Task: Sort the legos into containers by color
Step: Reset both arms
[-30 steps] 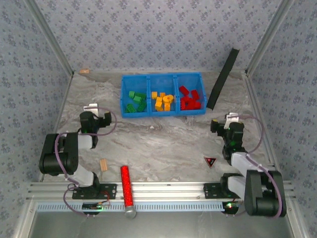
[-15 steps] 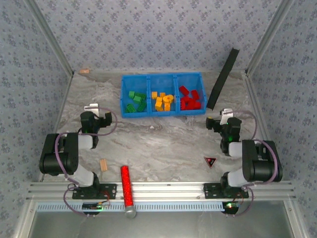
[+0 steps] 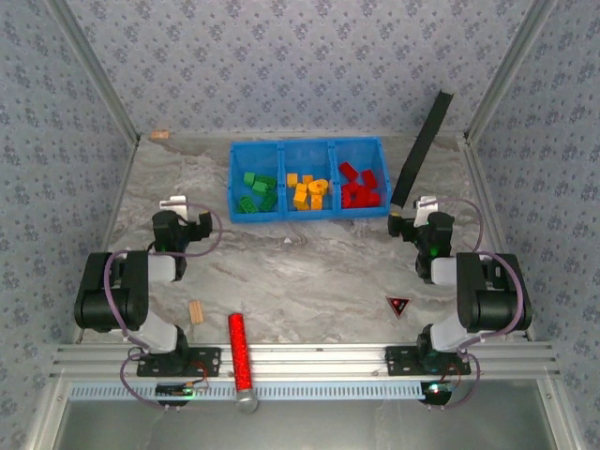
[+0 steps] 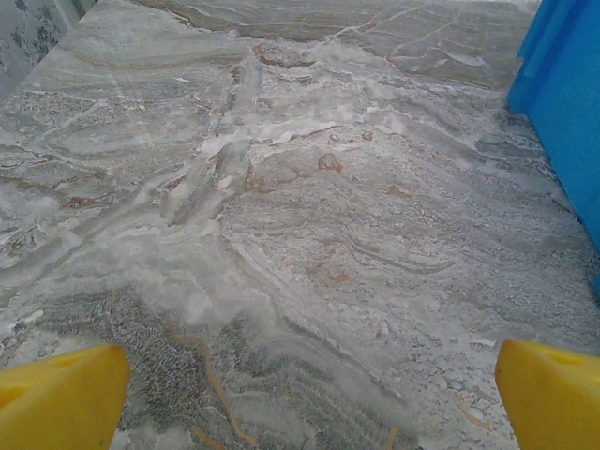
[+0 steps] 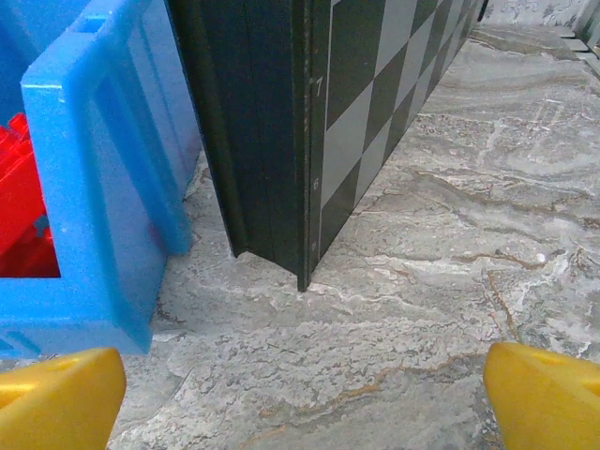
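Right pincer point(image 3: 405, 223) nearer containers point(image 3: 309, 215), wide, empty

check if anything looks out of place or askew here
Two things. A black checkered board stands propped on edge, slanting, close beside the right end of the blue bin. A red glittery cylinder lies half off the table, across the near rail. The legos sit sorted by colour.

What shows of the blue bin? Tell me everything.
The blue bin is one bright plastic tray with three side-by-side compartments, sitting flat at the far middle of the table. Its left holds green legos, its middle orange-yellow legos, its right red legos. A black checkered panel stands close beside its right end.
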Tool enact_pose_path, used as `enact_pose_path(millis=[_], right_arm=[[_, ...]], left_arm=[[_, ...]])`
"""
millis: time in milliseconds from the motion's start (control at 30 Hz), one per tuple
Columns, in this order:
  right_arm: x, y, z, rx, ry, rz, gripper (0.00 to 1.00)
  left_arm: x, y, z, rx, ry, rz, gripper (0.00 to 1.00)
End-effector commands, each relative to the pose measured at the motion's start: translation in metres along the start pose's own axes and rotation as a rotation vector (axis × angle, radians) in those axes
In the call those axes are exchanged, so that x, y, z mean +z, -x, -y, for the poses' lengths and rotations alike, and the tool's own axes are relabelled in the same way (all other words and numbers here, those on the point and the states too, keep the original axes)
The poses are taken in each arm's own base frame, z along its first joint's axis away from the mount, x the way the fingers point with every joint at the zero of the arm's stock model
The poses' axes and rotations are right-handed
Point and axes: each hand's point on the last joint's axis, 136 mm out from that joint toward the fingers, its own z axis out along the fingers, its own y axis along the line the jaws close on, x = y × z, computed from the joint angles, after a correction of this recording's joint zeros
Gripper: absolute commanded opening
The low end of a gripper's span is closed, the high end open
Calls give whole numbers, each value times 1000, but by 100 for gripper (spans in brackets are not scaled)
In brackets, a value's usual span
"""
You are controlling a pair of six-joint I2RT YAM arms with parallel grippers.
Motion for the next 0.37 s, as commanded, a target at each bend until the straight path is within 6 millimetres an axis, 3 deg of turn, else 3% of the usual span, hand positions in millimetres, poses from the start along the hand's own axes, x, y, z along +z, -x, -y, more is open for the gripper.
enact_pose_path(millis=[0,333], right_arm=[[2,3,5,4,-21,0,100],[2,3,6,5,-30,-2,100]], left_arm=[[0,10,1,11,0,43,100],[0,10,1,11,0,42,100]])
